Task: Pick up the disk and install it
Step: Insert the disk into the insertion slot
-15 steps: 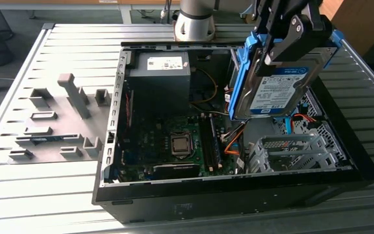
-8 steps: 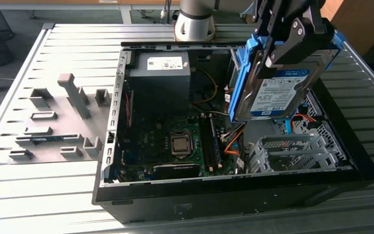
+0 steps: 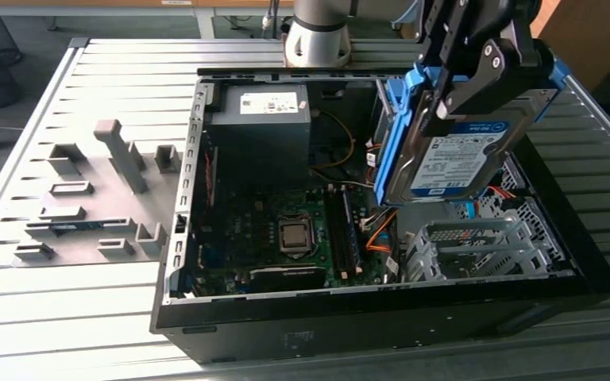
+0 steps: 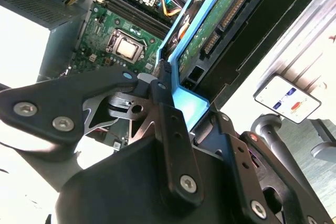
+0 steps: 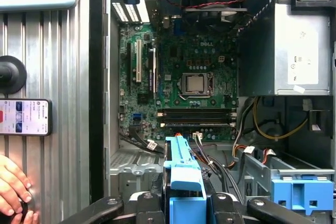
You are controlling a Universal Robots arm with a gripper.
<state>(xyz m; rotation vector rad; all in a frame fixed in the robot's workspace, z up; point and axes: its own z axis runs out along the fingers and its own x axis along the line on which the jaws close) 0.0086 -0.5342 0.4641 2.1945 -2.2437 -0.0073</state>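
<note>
Pincer (image 3: 476,91) around one disk (image 3: 456,163), above one open computer case (image 3: 337,329).

Exterior cam: high, angled down on the open PC case (image 3: 390,317) on the desk (image 3: 72,317), mid-range. First wrist cam: looks straight down into the case, wider view. Second wrist cam: tight behind my claw (image 4: 189,103), tilted, looking along the disk (image 4: 210,30). All three share the CPU socket (image 3: 295,236).
</note>
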